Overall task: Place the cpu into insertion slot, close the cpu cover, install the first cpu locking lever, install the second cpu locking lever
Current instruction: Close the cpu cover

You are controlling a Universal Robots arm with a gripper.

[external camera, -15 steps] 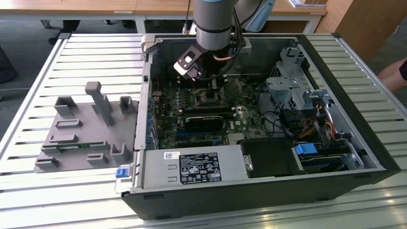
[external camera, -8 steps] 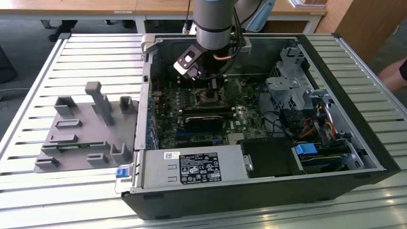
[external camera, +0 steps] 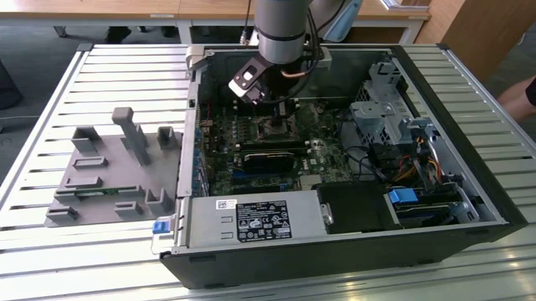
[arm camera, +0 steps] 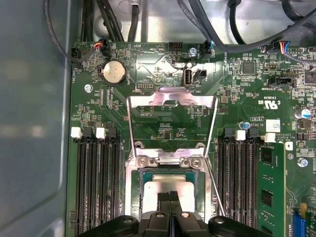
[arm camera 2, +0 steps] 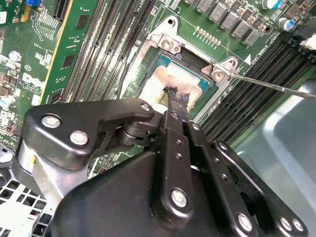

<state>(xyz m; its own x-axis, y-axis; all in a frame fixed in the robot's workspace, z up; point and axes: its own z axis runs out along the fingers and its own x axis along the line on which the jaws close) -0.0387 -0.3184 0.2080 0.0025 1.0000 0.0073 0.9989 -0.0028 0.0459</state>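
The gripper point(external camera: 282, 114) hangs in the upper centre of the exterior view, at the end of the arm point(external camera: 285, 31), and reaches down into the open computer case point(external camera: 335, 260). The case lies on a slatted table point(external camera: 469, 75). On the exterior view's left, right next to the case, a grey fixture point(external camera: 109, 175) with several holders stands on the same table.

In both wrist views the two fingers are pressed together and pinch nothing. Their dark tips point(arm camera 2: 174, 96) touch the pale face of the cpu point(arm camera 2: 170, 76).

The cpu point(arm camera: 170, 183) lies flat inside the insertion slot point(arm camera: 132, 177), with the silvery rim of the slot around it. The face of the cpu carries smears of pale paste.

The cpu cover point(arm camera: 173, 97) is not closed. It is swung away from the slot, and through its square window I see the green board. A thin metal locking lever point(arm camera 2: 276, 87) stands free beside the slot, not hooked down.
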